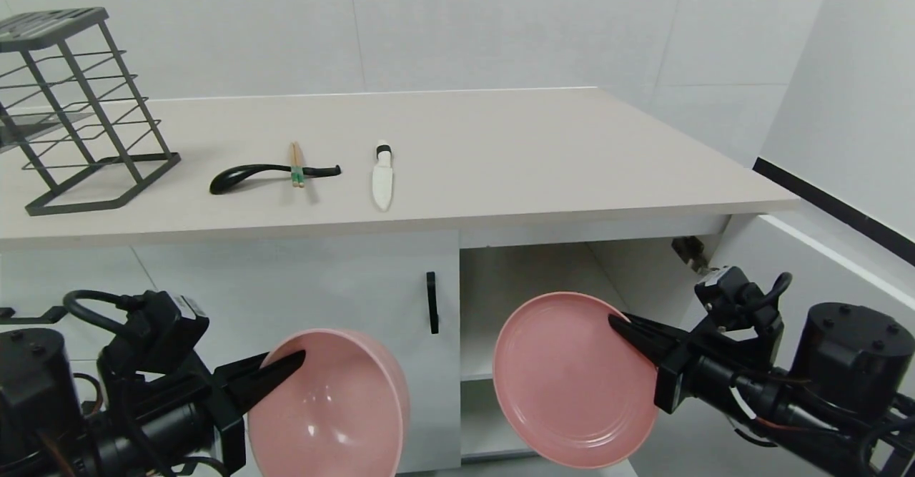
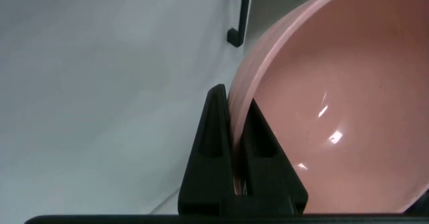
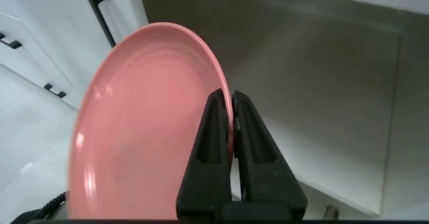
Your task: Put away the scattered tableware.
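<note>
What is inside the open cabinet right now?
Inside the open cabinet I see a white shelf, with no tableware on its visible part. The pink plate held in the right gripper covers most of the shelf.

Both arms matte black, hard-shelled. The left gripper (image 1: 299, 355) and right gripper (image 1: 613, 320) are alike: two long wedge fingers tapering to points, set on a boxy base. Thick black cables (image 1: 96, 294) loop above each wrist. Round joint housings (image 1: 851, 345) carry small recessed screws.

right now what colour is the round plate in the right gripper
The round plate is plain pink; head view shows it best.
</note>
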Available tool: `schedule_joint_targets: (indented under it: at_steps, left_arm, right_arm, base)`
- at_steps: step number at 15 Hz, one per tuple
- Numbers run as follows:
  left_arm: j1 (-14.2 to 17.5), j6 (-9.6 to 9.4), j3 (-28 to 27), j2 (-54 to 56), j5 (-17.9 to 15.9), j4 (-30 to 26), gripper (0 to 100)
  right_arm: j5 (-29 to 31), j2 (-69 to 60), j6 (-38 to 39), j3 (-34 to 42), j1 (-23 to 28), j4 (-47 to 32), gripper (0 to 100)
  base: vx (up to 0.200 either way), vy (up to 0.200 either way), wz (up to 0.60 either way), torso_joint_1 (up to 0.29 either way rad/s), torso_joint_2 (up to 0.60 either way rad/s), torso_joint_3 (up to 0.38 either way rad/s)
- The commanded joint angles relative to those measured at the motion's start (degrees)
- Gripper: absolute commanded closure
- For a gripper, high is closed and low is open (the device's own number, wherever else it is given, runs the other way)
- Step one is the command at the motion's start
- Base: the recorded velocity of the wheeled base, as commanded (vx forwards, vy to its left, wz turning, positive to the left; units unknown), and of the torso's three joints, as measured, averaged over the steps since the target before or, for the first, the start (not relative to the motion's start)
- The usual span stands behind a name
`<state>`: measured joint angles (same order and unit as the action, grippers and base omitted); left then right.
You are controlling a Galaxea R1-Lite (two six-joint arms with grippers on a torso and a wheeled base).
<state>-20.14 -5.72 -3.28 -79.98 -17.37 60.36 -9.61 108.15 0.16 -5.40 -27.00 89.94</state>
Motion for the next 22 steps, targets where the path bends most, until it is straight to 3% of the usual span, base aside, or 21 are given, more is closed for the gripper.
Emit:
schedule_joint_targets:
  at_steps: [1, 5, 10, 12, 15, 19, 22]
  left_arm:
    - [0.0, 0.0, 0.1, -0.7, 0.0, 0.0, 100]
    - [-0.3, 0.0, 0.3, -1.2, 0.0, -0.2, 100]
    - [-0.5, 0.09, 0.7, -3.2, 0.1, 0.2, 100]
    - [-2.4, -1.49, 1.3, -5.4, 0.1, 0.2, 100]
    - [-2.5, -4.39, 2.0, -6.9, 0.1, 0.3, 100]
    - [-2.9, -4.48, 3.3, -7.2, 0.1, 2.7, 100]
    - [-3.8, -4.57, 3.3, -7.2, 0.1, 2.6, 100]
  right_arm:
    - [0.0, 0.7, 0.0, -0.4, 0.1, 0.1, 100]
    - [0.0, 2.2, -0.1, -0.5, 0.0, 0.1, 100]
    - [0.1, 5.0, 0.0, -1.4, 0.1, 0.1, 100]
    - [0.2, 8.7, 0.0, -2.4, 0.4, 0.1, 100]
    - [0.3, 13.1, 0.0, -5.0, 1.1, 0.1, 100]
    - [0.3, 15.9, -0.1, -4.0, 1.2, 0.1, 100]
    - [0.3, 17.9, 0.0, -3.0, 1.4, 0.1, 100]
  base:
    - [0.0, 0.0, 0.0, -0.256, 0.36, 0.119]
    - [0.0, 0.0, 0.0, -0.229, 0.32, 0.118]
    - [0.0, 0.0, 0.0, -0.033, 0.2, 0.056]
    - [0.0, 0.0, 0.0, 0.0, 0.0, 0.0]
    - [0.067, 0.0, 0.0, -0.001, 0.0, 0.014]
    - [0.2, 0.0, 0.0, -0.006, 0.0, 0.034]
    - [0.0, 0.0, 0.0, 0.0, 0.0, 0.0]
